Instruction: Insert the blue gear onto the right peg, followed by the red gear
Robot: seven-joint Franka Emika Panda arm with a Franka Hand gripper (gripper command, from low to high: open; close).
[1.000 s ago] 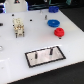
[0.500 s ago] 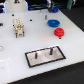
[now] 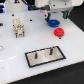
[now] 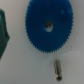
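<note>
Fingers [image 3: 53,18] hang over the blue gear [image 3: 53,22]; they are spread open. Blue gear lies flat on the white surface [image 3: 15,50], filling the wrist view [image 4: 49,25]. Red gear [image 3: 59,33] sits near it, toward the grey plate [image 3: 45,56], where the right peg [image 3: 50,50] stands bare.

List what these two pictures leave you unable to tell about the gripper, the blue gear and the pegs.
- Gripper: its fingers show apart in the exterior view, so open or shut can be told: it is open.
- Blue gear: in the exterior view the arm covers part of it; the wrist view cuts off its top edge.
- Right peg: tiny and blurred in the exterior view.
</note>
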